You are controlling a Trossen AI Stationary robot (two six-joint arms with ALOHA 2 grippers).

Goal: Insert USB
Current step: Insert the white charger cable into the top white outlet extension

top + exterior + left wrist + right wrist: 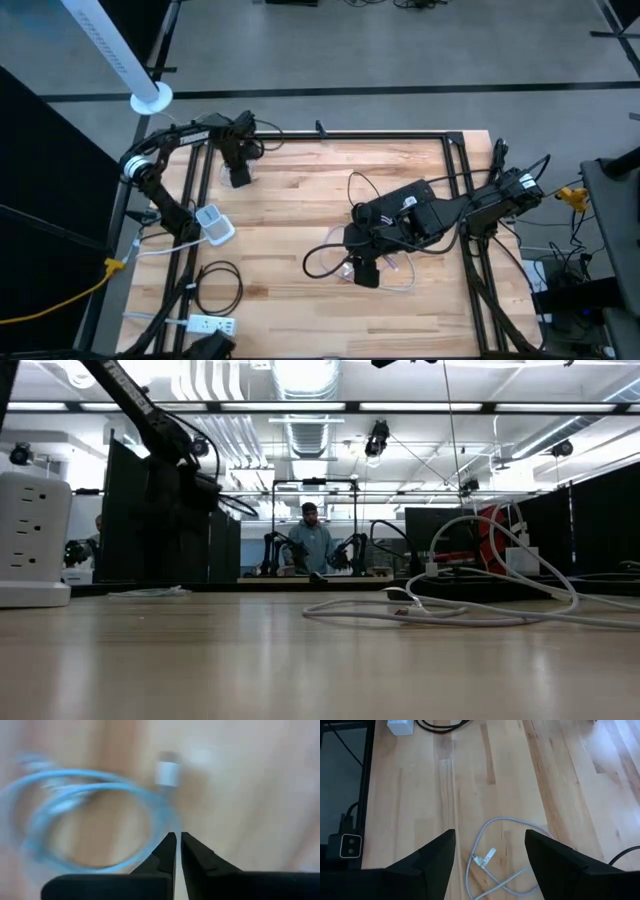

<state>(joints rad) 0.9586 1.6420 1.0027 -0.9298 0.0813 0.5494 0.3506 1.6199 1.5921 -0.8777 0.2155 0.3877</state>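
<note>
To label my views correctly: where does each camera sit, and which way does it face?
High: above table, facing straight down; left gripper, right gripper.
Low: tabletop height, facing across; arm overhead.
Left wrist: left arm, facing USB plug; shut fingers.
Right wrist: right arm, facing table; open fingers.
Shared: low and right wrist show white cable.

The table (485,780) is showing pale wood strips with a smooth, lightly glossy finish that is reflecting the room lights. The cable (485,832) is looking like smooth white plastic, its plug (485,856) possibly metal-tipped. The fingers (555,860) are appearing as matt black plastic.
</note>
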